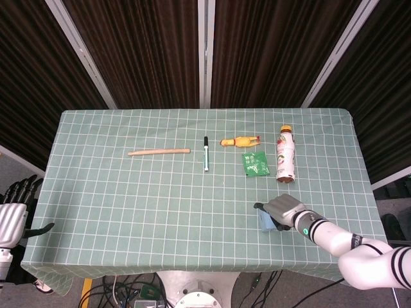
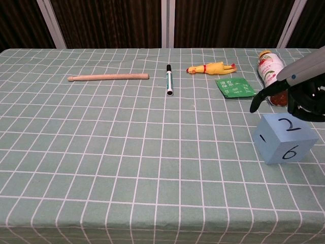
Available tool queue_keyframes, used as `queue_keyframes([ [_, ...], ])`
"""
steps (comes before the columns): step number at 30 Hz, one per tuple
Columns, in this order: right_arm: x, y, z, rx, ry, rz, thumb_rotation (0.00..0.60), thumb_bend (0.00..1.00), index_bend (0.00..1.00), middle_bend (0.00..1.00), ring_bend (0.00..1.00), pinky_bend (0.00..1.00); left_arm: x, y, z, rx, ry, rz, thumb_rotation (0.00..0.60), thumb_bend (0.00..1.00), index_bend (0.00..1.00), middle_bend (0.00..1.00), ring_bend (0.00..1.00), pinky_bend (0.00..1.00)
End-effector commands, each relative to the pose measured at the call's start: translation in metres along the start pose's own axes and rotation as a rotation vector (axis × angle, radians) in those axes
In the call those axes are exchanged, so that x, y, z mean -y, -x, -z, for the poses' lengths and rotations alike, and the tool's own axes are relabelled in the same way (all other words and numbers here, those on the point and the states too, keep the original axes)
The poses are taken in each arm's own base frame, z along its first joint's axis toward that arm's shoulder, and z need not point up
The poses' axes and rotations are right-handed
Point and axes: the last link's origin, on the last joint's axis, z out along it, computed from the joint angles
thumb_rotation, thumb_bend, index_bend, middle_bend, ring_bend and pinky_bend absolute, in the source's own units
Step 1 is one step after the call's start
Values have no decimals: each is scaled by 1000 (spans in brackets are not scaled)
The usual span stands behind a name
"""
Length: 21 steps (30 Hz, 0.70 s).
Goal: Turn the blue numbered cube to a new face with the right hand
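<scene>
- Dark curtain panels with pale strips close off the back of the room — in front of them stands a table under a green checked tablecloth (image 1: 128, 192).
- On the near right part of the cloth sits the blue numbered cube (image 2: 284, 138), flat on the table, with 2 on top, 6 facing the chest camera and 1 on its left side.
- Directly behind and above the cube's far edge hangs the right hand (image 2: 304, 94); one dark finger sticks out to the left, and nothing lies in its grasp. Whether any finger touches the cube's back edge cannot be told.
- So the cube lies just toward the robot from this hand — any further tipping would, I judge, be a short reach down and back toward the robot.
- Off the table's left edge the left hand (image 1: 14, 212) hangs empty, fingers apart, well away from the cube.
- Along the far side lie a wooden stick (image 2: 108, 77), a marker pen (image 2: 169, 83), a rubber chicken toy (image 2: 212, 67), a green sachet (image 2: 234, 87) and a drink bottle (image 2: 269, 68).
</scene>
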Motion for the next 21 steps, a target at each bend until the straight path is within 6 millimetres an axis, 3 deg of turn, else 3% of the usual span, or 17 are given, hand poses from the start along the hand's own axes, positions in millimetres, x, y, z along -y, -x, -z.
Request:
queue_keyframes([
  [1, -36, 10, 32, -186, 100, -14, 600, 1000, 98, 989, 865, 785, -3, -1, 0, -3, 4, -3, 600, 20, 27, 0, 0, 0],
  [5, -83, 47, 62, -288, 265, -95, 600, 1000, 156, 989, 865, 785, -11, -2, 0, -18, 14, -1, 600, 20, 27, 0, 0, 0],
  [10, -125, 103, 92, -392, 362, -181, 600, 995, 225, 971, 827, 763, -24, 0, 2, -25, 24, 7, 600, 20, 27, 0, 0, 0],
  [12, -135, 132, 102, -467, 385, -188, 600, 838, 216, 845, 700, 670, -29, 0, 1, -27, 34, 1, 600, 20, 27, 0, 0, 0],
  [14, -140, 161, 106, -525, 418, -194, 600, 420, 85, 507, 402, 469, -33, -1, 1, -25, 39, -2, 600, 20, 27, 0, 0, 0],
  [15, -142, 172, 107, -551, 433, -207, 600, 293, 40, 366, 280, 394, -34, -1, 1, -23, 40, -4, 600, 20, 27, 0, 0, 0],
  [16, -143, 181, 107, -585, 447, -225, 600, 138, 0, 154, 109, 261, -35, -1, 1, -23, 42, -8, 600, 20, 27, 0, 0, 0],
  [18, -146, 194, 106, -723, 489, -235, 600, 28, 0, 6, 0, 93, -37, -2, 1, -25, 45, -11, 600, 20, 27, 0, 0, 0],
  [21, -150, 207, 101, -871, 526, -237, 600, 0, 0, 0, 0, 0, -37, -4, 3, -33, 46, -10, 600, 20, 27, 0, 0, 0],
])
